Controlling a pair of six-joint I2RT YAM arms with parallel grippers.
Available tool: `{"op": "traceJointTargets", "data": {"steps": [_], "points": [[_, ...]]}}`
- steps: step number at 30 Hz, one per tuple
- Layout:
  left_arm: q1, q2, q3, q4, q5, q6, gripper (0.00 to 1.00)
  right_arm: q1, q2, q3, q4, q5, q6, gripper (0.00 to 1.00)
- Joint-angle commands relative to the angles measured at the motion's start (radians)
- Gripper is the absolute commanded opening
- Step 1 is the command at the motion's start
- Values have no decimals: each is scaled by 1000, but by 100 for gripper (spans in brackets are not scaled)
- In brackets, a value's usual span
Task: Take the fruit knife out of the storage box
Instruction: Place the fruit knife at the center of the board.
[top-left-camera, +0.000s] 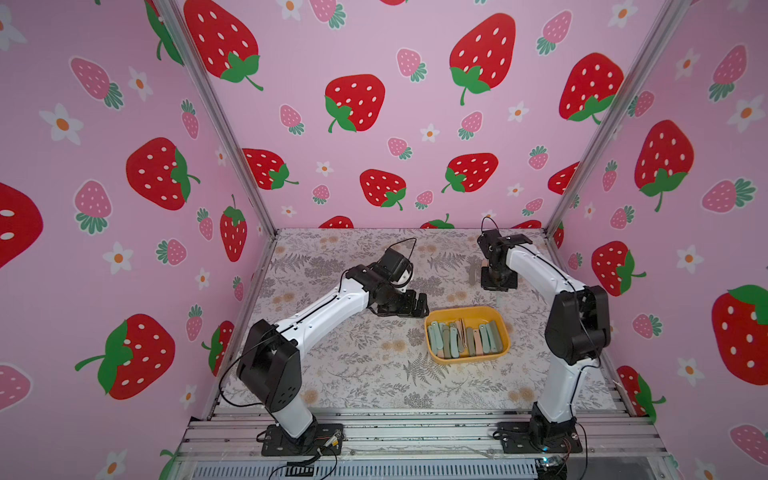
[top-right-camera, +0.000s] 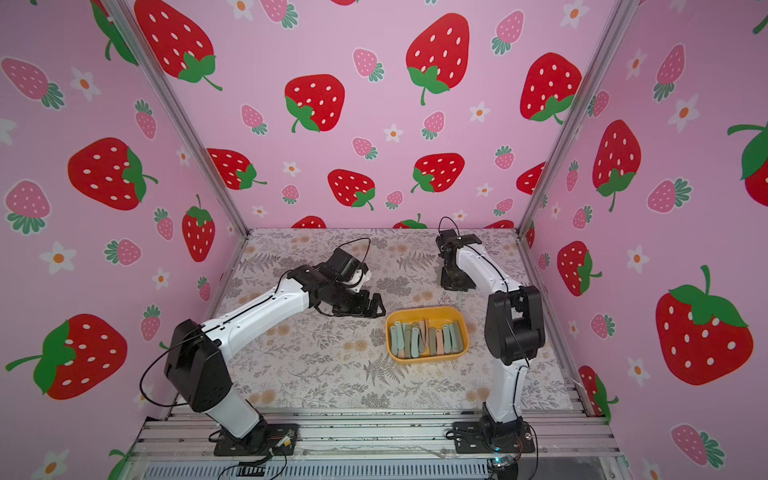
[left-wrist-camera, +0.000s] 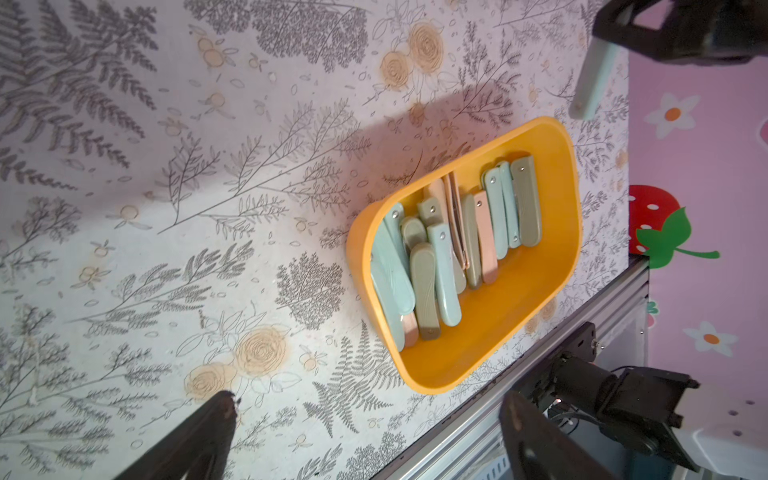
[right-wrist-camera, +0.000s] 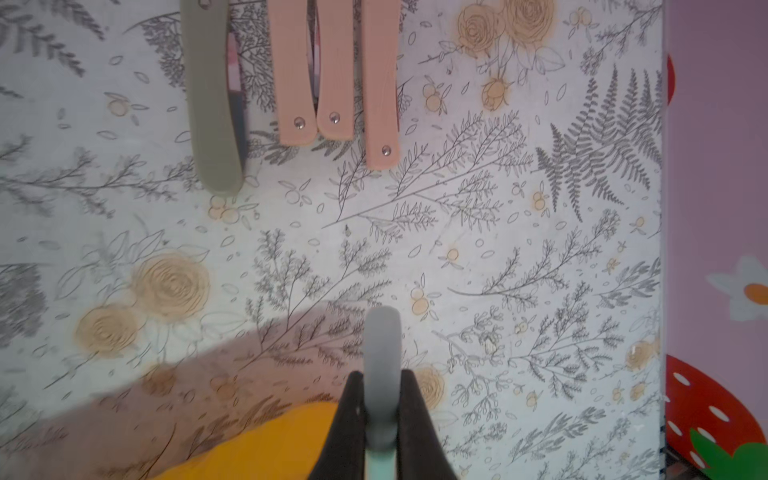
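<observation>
Yellow storage box (left-wrist-camera: 478, 365) of folded knives (left-wrist-camera: 442, 270) near the tabletop (left-wrist-camera: 166, 249) edge, left gripper (left-wrist-camera: 369, 401) spread wide, right gripper (left-wrist-camera: 615, 33) clasping a mint fruit knife (left-wrist-camera: 588, 87)

Pale tablecloth (top-left-camera: 353, 374) printed with grey ferns and tan roses, pink walls (top-left-camera: 374, 104) patterned with red strawberries and white flowers rising from its left, far and right edges, aluminium posts (top-left-camera: 218, 116) at both far corners, ribbed aluminium rails (top-left-camera: 415, 428) along the near edge.

Pink strawberry-print walls (top-left-camera: 374, 50), fern-and-rose table cover (top-left-camera: 353, 374), aluminium frame rails (top-left-camera: 415, 430)
</observation>
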Motion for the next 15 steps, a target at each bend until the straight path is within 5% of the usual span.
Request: {"op": "traceJointTargets", "data": {"steps": [1,15], "points": [[-2,55,82,-23,46,27,99,-6,82,75,-35,98,-46,13],[46,124,79,-15,104,66,99,-43,274,167,-84,124,-51,13]]}}
